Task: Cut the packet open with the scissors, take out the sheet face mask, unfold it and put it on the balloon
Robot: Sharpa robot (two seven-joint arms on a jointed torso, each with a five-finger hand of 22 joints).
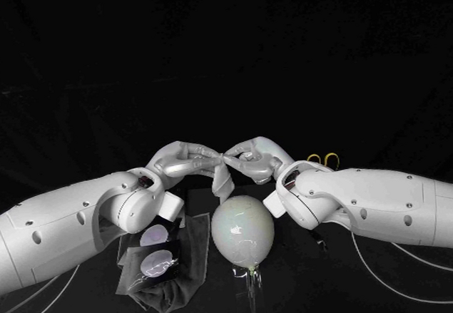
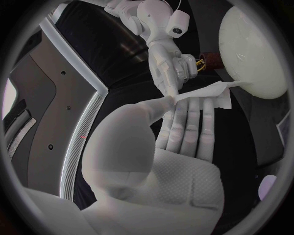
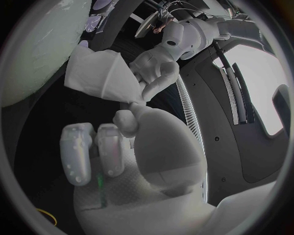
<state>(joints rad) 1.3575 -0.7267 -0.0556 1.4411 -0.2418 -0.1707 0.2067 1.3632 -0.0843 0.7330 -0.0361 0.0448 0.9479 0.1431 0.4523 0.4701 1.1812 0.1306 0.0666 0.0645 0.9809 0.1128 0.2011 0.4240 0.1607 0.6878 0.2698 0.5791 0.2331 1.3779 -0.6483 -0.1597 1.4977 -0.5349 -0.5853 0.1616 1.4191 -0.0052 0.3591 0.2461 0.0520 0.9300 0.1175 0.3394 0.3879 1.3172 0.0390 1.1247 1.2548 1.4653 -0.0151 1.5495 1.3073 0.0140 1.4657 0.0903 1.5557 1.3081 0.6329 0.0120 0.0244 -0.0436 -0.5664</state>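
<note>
Midair: left hand (image 1: 180, 161) pinches mask (image 1: 223, 177) at top; right hand (image 1: 256, 158) pinches same edge, close beside. Mask hangs folded above balloon (image 1: 242, 230). Likely thin, limp, damp, easily torn: take opposite corners, spread gently.

Black table (image 1: 327, 289), seemingly dark room behind

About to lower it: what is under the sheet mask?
The left hand and right hand pinch the sheet mask; the balloon lies below its hanging end. Table under the balloon is hidden.
</note>
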